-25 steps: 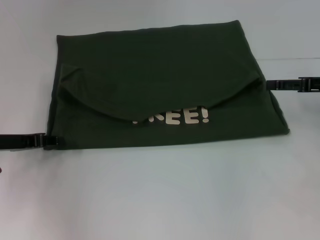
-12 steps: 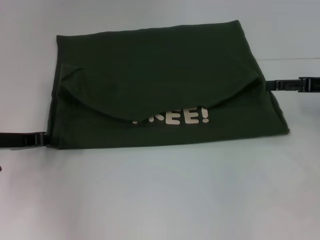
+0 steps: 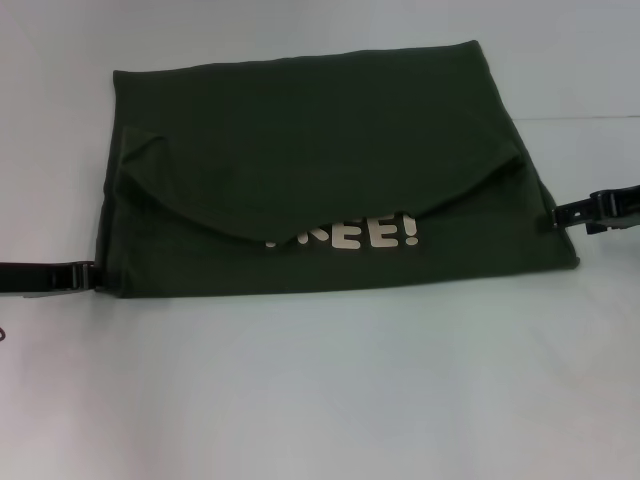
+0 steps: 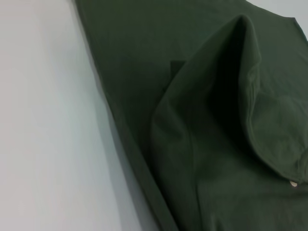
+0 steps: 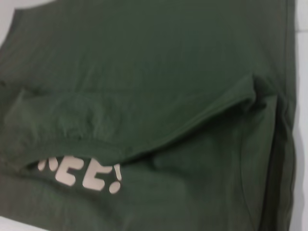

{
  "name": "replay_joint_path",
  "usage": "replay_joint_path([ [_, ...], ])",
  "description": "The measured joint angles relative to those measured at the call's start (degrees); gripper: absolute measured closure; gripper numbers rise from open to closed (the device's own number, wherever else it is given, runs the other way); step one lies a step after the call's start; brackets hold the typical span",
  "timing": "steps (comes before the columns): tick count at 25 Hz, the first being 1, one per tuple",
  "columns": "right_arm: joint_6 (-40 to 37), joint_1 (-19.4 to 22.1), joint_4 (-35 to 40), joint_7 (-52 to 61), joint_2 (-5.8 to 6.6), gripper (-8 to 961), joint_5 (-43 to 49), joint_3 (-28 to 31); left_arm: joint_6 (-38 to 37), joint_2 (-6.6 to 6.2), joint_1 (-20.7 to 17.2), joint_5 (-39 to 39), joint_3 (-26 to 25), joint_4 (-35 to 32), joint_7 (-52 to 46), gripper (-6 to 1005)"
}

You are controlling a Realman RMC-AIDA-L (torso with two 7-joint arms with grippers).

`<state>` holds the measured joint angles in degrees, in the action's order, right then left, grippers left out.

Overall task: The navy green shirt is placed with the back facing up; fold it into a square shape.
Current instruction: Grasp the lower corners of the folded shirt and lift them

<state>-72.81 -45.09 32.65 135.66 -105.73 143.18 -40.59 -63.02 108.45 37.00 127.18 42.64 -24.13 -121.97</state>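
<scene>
The dark olive-green shirt [image 3: 320, 140] lies partly folded on the white table, a curved flap folded toward me over white letters "EE!" [image 3: 372, 234]. My left gripper [image 3: 85, 277] sits low at the shirt's near-left edge, shut and pinching it. My right gripper [image 3: 562, 215] is at the shirt's right edge, near its near-right corner. The left wrist view shows the shirt's edge and a raised fold [image 4: 207, 110]. The right wrist view shows the flap and the lettering [image 5: 91, 175].
The white table [image 3: 320, 400] extends on all sides of the shirt. A faint table seam or edge line runs at the right [image 3: 590, 118].
My right gripper has moved toward me along the shirt's right edge and now angles at the near-right corner. My left gripper has closed on the shirt's edge.
</scene>
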Motion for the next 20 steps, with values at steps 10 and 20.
replay_joint_path([
  [10,5.4,-0.4,-2.6,-2.3,-2.08,7,1.8,-1.1,0.0,0.0,0.1,-0.1,0.0,-0.1,0.0,988],
  [20,10.0,-0.8,-4.0,-4.1,-4.19,67,1.8,-3.0,-0.5,-0.06,0.2,-0.1,0.0,0.0,0.0,988],
])
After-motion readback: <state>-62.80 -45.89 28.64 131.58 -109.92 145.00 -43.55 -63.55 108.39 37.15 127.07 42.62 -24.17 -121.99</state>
